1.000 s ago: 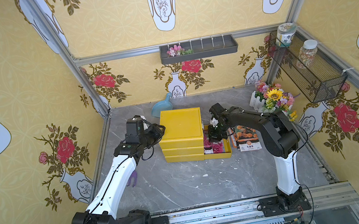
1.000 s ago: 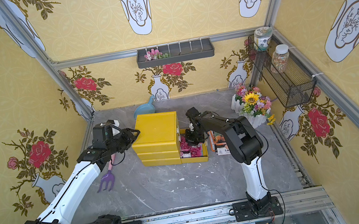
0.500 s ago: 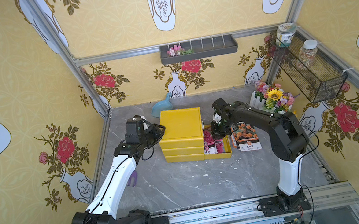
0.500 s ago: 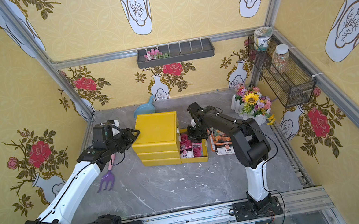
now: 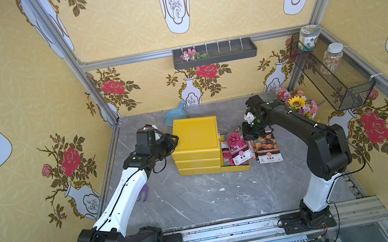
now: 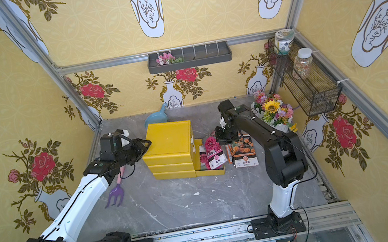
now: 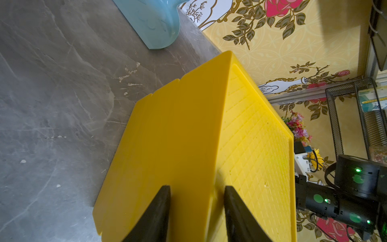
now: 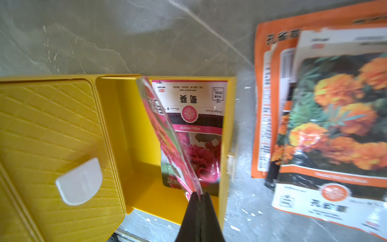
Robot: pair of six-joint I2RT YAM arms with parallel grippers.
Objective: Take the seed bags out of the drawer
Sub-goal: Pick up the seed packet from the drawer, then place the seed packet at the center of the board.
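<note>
Right jaws were shut on a pink bag point(image 8: 165, 134), tilted up from the drawer point(image 8: 129, 125); a second bag point(image 8: 199, 117) lay inside. It needed lifting clear of the rim. Left jaws stood part-open astride the cabinet point(image 7: 178, 136).

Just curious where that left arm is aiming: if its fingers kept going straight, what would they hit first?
The yellow drawer cabinet. The left gripper points at its top side edge, fingers apart astride that edge and seemingly almost on it; whether they touch, I cannot tell.
</note>
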